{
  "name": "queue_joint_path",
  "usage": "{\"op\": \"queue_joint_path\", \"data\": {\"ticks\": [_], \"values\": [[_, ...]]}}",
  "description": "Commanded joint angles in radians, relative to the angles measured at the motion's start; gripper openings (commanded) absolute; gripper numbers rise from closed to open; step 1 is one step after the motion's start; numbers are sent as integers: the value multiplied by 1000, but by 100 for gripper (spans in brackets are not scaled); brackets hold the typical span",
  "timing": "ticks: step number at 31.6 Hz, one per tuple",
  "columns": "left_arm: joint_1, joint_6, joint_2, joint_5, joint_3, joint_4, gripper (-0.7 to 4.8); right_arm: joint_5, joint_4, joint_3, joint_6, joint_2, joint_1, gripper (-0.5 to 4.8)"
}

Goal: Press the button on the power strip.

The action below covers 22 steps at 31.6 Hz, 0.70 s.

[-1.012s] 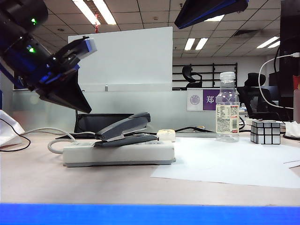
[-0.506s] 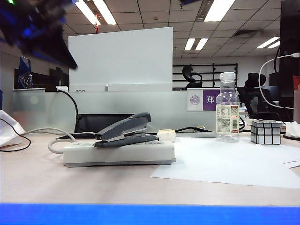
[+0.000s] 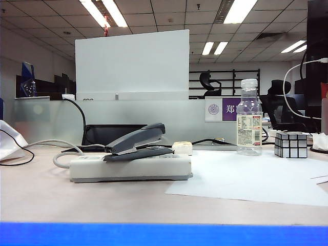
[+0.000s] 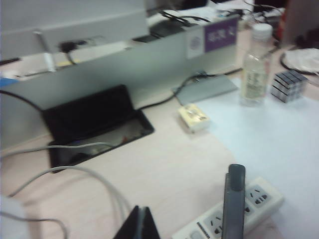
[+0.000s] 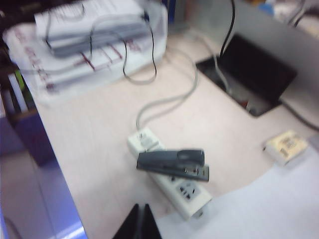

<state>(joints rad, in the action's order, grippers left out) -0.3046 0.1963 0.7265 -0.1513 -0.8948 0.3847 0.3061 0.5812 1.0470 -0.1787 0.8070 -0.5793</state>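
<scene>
The white power strip (image 3: 130, 168) lies on the desk left of centre, its grey cable (image 3: 61, 154) leaving its left end. A grey stapler (image 3: 136, 142) rests on top of it. Neither gripper shows in the exterior view, and the button cannot be made out there. In the left wrist view my left gripper (image 4: 141, 208) is shut and empty, high above the desk beside the power strip (image 4: 261, 195); the pale button (image 4: 194, 235) shows at the frame's edge. My right gripper (image 5: 141, 205) is also shut and empty, above the power strip (image 5: 185, 193), whose button (image 5: 146, 141) sits at the cable end.
A small cream block (image 3: 182, 148) sits behind the strip. A clear bottle (image 3: 249, 118) and a mirror cube (image 3: 290, 144) stand at the right on a white sheet (image 3: 246, 179). An open black cable box (image 4: 92, 124) is set into the desk. A bag of papers (image 5: 89, 35) lies left.
The left arm has risen up and to the left, out of the exterior view. The dark right arm part at the top has also gone. Strip and stapler have not moved.
</scene>
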Motion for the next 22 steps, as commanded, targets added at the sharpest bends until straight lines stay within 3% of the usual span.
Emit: {"op": "queue_joint_path", "data": {"ticks": [1, 6, 15, 22], "values": [[0, -14, -99, 57, -1, 58, -5, -48, -3, 4, 26, -76, 3, 0], [0, -17, -239, 114, -1, 137, -5, -132, 23, 3, 26, -154, 4, 0], [0, -48, -424, 198, 9, 320, -5, -114, 92, -50, 71, -269, 4, 0], [0, -104, -613, 226, 124, 323, -5, -131, 70, -172, 125, -438, 4, 0]]}}
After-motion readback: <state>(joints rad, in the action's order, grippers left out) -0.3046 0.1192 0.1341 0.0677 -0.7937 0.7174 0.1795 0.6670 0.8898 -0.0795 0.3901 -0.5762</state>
